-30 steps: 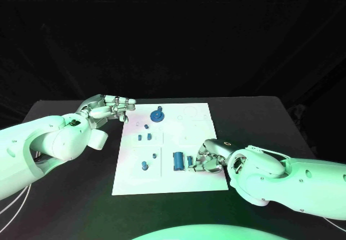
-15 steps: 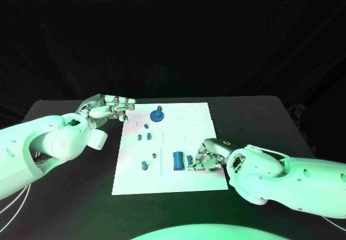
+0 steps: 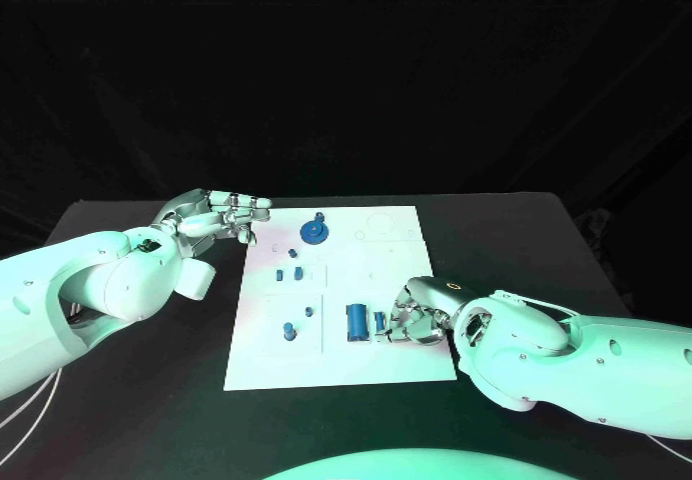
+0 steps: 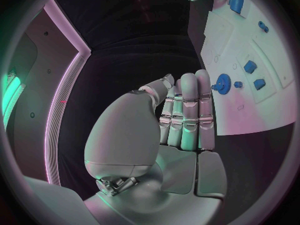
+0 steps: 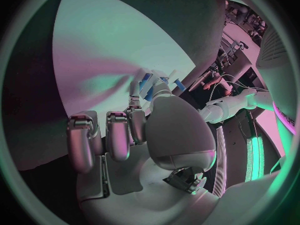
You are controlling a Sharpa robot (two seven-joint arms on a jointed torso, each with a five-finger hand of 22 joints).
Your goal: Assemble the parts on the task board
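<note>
Right hand (image 3: 411, 322) pinches small blue part (image 3: 381, 322) on task board (image 3: 404, 370); left hand (image 3: 224, 214) curled, holding nothing.

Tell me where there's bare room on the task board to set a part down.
The task board is bare along its near edge, below the tall blue cylinder, and in its far right corner, marked with faint outlines. It is crowded around the right hand and among the small blue parts near the gear.
</note>
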